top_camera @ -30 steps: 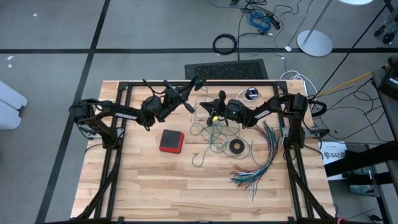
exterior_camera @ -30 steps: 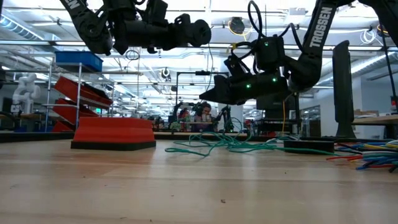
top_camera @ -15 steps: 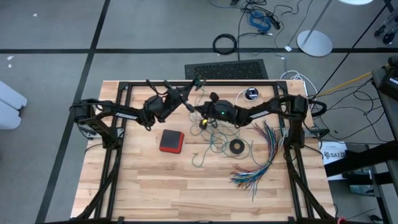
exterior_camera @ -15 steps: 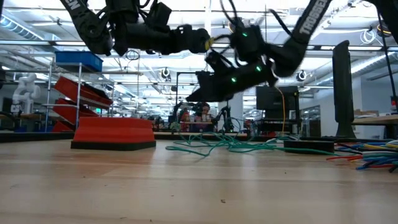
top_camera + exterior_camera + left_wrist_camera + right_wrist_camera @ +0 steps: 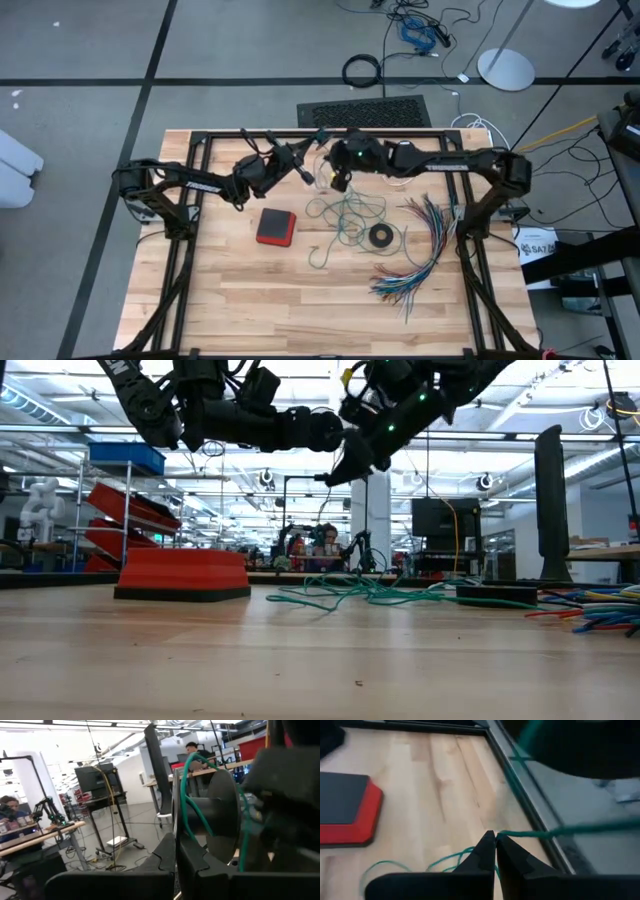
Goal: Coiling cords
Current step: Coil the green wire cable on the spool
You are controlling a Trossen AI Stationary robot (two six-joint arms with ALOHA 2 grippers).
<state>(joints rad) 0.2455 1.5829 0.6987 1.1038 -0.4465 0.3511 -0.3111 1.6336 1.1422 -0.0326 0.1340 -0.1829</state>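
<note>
The teal-green cord lies as a loose heap (image 5: 345, 215) (image 5: 370, 592) on the table's middle, with one strand rising to both grippers. My left gripper (image 5: 306, 172) (image 5: 175, 851) hangs above the table's far middle, shut on a black spool (image 5: 215, 815) that has turns of teal cord (image 5: 186, 790) around its hub. My right gripper (image 5: 334, 181) (image 5: 495, 836) is right beside it, raised and slanting down, shut on the teal cord. My left gripper pinches the rim of the spool's thin black disc (image 5: 174, 822) between its two fingers, which lie roughly level. The spool is lifted clear of the table, its axis across the fingers, with teal cord wound on its hub. My right gripper pinches a single strand of the teal cord (image 5: 506, 834) at its fingertips, slanting down from the table's right. From the fingers the strand (image 5: 570, 828) runs off straight and taut to one side. The rest hangs slack to the heap on the table.
A red block with a black top (image 5: 275, 226) lies left of the heap. A small black ring (image 5: 380, 236) and a fanned bundle of multicoloured wires (image 5: 420, 250) lie to its right. A black frame (image 5: 200, 150) borders the table.
My right gripper has risen well above the table and moved toward the far edge, up beside the left gripper and the spool, tipping from nearly level to a steeper downward slant. It carried the teal strand up with it. The heap stayed on the table.
</note>
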